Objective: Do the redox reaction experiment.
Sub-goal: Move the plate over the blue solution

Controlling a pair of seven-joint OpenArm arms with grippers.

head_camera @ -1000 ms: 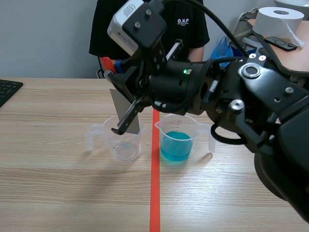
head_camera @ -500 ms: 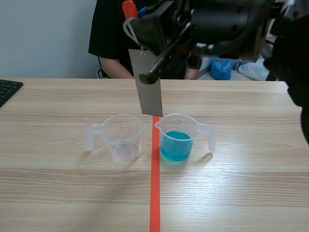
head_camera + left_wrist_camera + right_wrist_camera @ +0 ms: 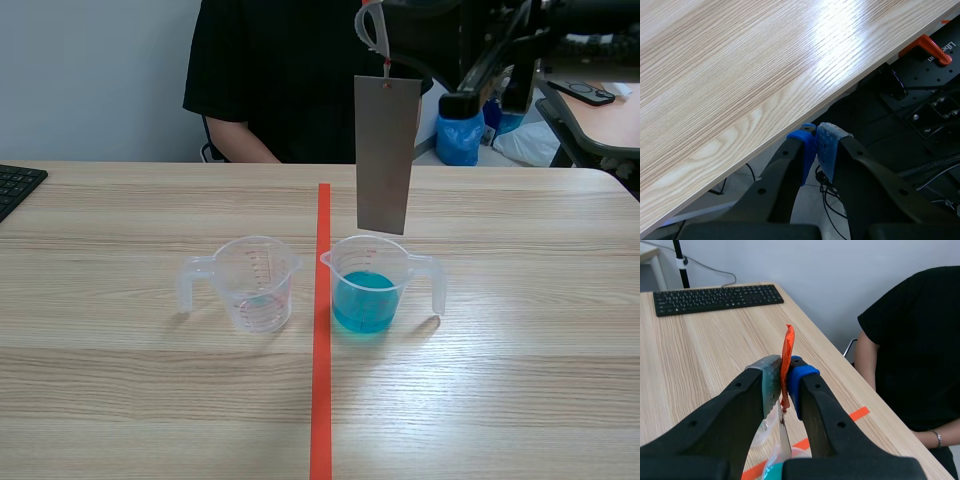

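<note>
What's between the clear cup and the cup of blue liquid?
Only the red tape line on bare table separates clear cup and blue-liquid cup; scene view shows it.

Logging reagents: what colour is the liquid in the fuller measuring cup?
Blue liquid, clearest in the scene view.

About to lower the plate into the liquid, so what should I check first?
1. Grip: right pincer shut on orange tie, ok.
2. Metal plate hanging free above the rim: ok.
3. Plate lined up over cup of blue liquid: sideways ok, depth cannot tell.
4. Cup upright, liquid inside: ok.
5. Empty cup clear of the plate's path: ok.
6. The left pincer shut, off the table edge: ok.
</note>
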